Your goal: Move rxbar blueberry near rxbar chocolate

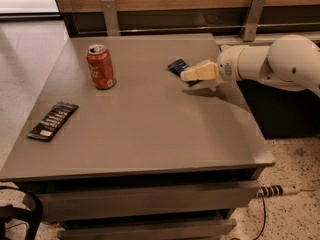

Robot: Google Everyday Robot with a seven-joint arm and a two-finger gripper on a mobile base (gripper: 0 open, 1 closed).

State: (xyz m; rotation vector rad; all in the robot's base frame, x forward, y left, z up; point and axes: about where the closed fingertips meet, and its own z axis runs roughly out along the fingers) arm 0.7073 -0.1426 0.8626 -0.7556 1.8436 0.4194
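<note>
Grey table (150, 134) | gripper (187, 74) partly hides rxbar blueberry (176, 65) | jaws' state unreadable

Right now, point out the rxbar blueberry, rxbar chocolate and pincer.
rxbar blueberry (176, 65), camera view, exposed far corner of wrapper.
rxbar chocolate (52, 121), camera view, middle of wrapper.
pincer (187, 74), camera view, fingertip end, over the rxbar blueberry.

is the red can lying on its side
No, the red can stands upright, while the tool is at the rxbar blueberry to its right.
</note>
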